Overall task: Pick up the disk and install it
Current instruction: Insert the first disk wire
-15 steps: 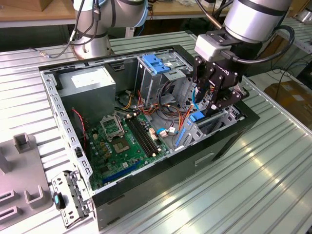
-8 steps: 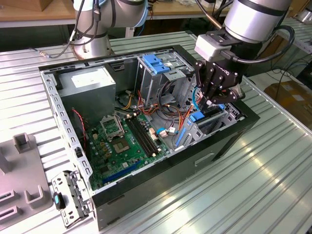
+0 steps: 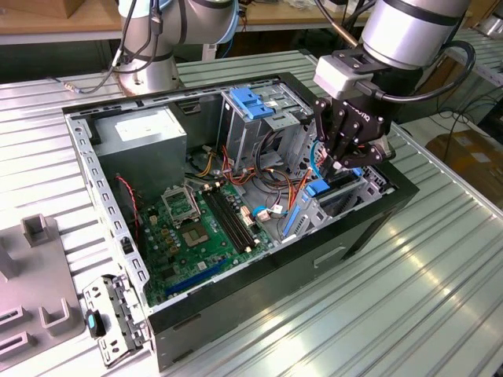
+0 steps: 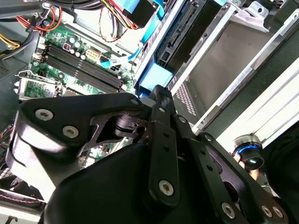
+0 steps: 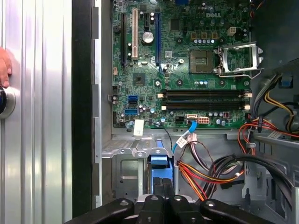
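Exterior view — one tool (image 3: 344, 166) over one disk (image 3: 317, 188)

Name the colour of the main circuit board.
The circuit board is green; clearest in first wrist view.

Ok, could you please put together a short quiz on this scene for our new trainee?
1. True or false: the processor socket on the motherboard is covered by a cooler.
2. In the exterior view, the tool is: A) over the middle of the motherboard; B) down at the drive cage, at the end of the case toward the exterior view's right; C) outside the case, over the table.
3. Fill in: the plastic tab nearest the tool in the first wrist view is coloured ___.
Key: 1 false; 2 B; 3 blue.
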`<state>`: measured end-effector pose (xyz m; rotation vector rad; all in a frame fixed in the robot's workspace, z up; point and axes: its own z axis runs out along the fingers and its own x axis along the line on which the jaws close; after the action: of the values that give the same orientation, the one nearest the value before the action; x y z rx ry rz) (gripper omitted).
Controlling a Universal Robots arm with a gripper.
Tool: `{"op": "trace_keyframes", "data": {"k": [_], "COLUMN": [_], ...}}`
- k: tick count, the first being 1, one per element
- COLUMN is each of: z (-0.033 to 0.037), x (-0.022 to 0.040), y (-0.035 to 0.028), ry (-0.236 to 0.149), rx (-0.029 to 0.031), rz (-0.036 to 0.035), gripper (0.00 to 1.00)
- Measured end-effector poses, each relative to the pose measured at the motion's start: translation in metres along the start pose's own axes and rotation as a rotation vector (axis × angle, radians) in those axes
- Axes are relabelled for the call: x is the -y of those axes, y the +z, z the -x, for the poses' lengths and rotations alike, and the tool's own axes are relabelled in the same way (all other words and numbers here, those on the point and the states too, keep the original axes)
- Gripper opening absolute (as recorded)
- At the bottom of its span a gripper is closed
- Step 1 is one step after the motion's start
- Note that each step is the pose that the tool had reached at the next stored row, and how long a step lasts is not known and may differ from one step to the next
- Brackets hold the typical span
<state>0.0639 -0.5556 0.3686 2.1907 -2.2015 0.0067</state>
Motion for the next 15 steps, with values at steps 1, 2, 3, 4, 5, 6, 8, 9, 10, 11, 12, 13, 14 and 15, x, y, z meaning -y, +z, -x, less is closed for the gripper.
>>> {"op": "trace_keyframes", "data": {"k": [1,2,3,4,5,6,8,9,10,11,12,13,14,15], "z": [0.0000,0.0000,0.0000,0.0000,0.0000,0.0000,0.0000,0.0001,0.0000,0.0000,0.0000,0.0001,0.0001,0.0001], "x": [0.0000,0.0000,0.0000,0.0000,0.0000,0.0000,0.0003,0.0013,0.0055,0.0099,0.0138,0.0199,0.0232,0.0263], "y": [0.0000,0.0000,0.0000,0.0000,0.0000,0.0000,0.0000,0.0001,0.0001,0.0001,0.0001,0.0001,0.0001,0.0002], "ry": [0.000,0.000,0.000,0.000,0.000,0.000,0.000,0.000,0.000,0.000,0.000,0.000,0.000,0.000], "rx": [-0.0003,-0.0006,-0.0007,-0.0009,-0.0009,-0.0009,-0.0010,-0.0010,-0.0011,-0.0010,-0.0009,-0.0010,-0.0010,-0.0010], "rz": [0.0000,0.0000,0.0000,0.0000,0.0000,0.0000,-0.0001,-0.0001,-0.0001,0.0000,-0.0001,-0.0001,0.0000,0.0000], "gripper": [0.11,0.11,0.11,0.11,0.11,0.11,0.11,0.11,0.11,0.11,0.11,0.11,0.11,0.11]}}
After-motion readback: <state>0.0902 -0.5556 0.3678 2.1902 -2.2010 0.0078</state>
